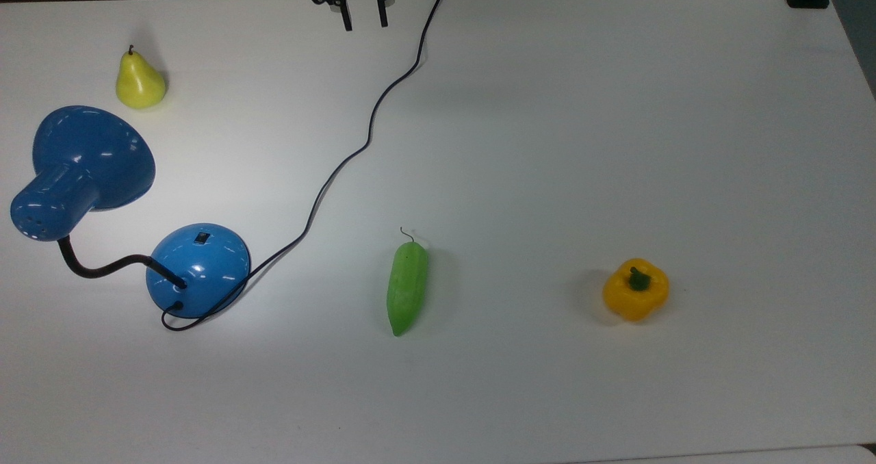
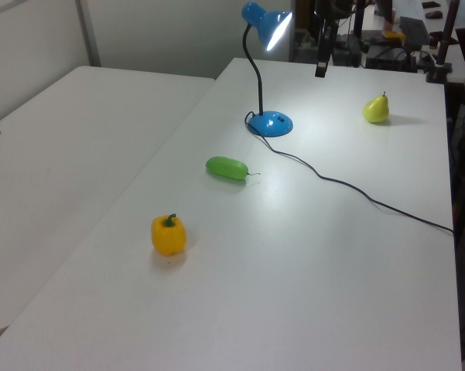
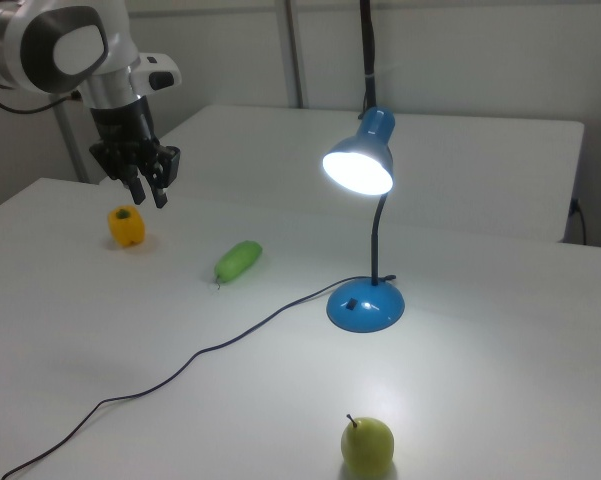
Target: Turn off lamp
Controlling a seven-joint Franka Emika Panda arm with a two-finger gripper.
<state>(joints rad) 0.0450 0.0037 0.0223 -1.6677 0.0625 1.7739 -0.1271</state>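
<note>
Top view, read from its left: the glossy blue desk lamp (image 1: pixel 89 170) is seen with its flared shade leaning over a round domed base, on which a small black switch (image 1: pixel 200 237) faces upward. A yellow pear (image 1: pixel 139 81) is set behind it. A black cord (image 1: pixel 342 166) is trailed toward the far edge of the white table (image 1: pixel 616 142), where the black two-finger hand (image 1: pixel 363 16) is held aloft, fingers slightly parted, nothing grasped. The bulb is lit, so the switch is judged not yet pressed.

Top view: straight down on the white table (image 1: pixel 547 142). Left and right views: oblique, from opposite ends. All share the glossy blue desk lamp (image 1: pixel 198 269).
</note>
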